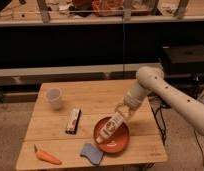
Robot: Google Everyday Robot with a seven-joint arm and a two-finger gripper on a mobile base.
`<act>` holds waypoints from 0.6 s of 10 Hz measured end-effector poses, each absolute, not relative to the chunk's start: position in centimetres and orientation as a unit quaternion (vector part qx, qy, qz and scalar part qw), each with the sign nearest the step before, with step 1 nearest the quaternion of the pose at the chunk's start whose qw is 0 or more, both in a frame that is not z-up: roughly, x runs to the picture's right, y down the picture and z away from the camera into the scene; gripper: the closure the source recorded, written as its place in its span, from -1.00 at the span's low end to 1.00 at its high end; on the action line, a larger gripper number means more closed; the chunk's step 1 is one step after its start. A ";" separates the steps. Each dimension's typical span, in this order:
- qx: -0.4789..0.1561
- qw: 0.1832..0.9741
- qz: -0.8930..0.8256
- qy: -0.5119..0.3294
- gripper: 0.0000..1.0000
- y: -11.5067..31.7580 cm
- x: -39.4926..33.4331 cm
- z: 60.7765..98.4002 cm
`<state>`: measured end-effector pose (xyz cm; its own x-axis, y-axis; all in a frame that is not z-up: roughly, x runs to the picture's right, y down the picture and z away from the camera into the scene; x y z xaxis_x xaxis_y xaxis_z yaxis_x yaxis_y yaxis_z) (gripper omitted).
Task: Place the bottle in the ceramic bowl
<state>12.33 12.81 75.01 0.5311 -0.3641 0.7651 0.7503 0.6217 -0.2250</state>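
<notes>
The slim white bottle (109,126) with a red-and-green label lies tilted over the orange-red ceramic bowl (120,142), its cap end low at the bowl's left side. The bowl sits on the wooden table near the front right. My gripper (123,111) is at the bottle's upper end, just above the bowl's far rim, on the end of the pale arm that reaches in from the right. The bottle's upper end is between the fingers.
On the wooden table (95,100): a small whitish cup (54,98) at the back left, a flat dark bar (73,120) in the middle, a carrot (46,156) at the front left, a blue-grey sponge (91,153) by the bowl's front left.
</notes>
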 end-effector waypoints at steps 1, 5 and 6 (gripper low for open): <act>-0.276 0.830 -0.336 -0.349 0.80 12.8 12.4 75.0; -0.276 0.828 -0.338 -0.351 0.80 12.8 12.1 75.2; -0.276 0.828 -0.339 -0.352 0.80 12.9 12.0 75.2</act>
